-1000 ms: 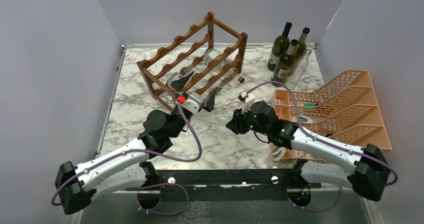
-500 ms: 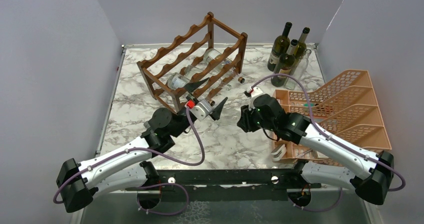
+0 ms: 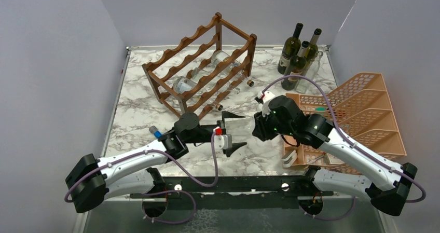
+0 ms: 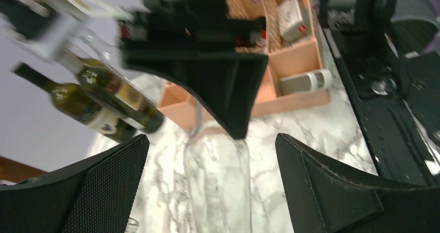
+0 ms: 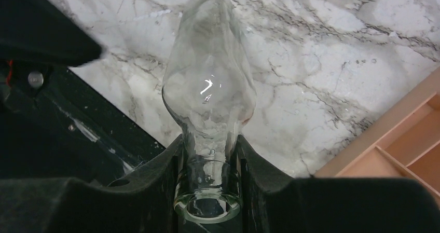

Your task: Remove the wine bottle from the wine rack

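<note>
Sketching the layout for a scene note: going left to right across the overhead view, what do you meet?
First the wine rack → right gripper holding the clear bottle → standing dark bottles → orange tray organiser.

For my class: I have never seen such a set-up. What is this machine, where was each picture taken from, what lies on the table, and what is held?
Two robot arms work at a marble table. One picture looks down from above; the other two come from cameras on the wrists. On the table: a dark brown wooden wine rack holding clear bottles, dark green bottles, and an orange plastic tray organiser. The right gripper is shut on the neck of a clear glass wine bottle, away from the rack. The left gripper is open, one finger each side of that bottle.
</note>
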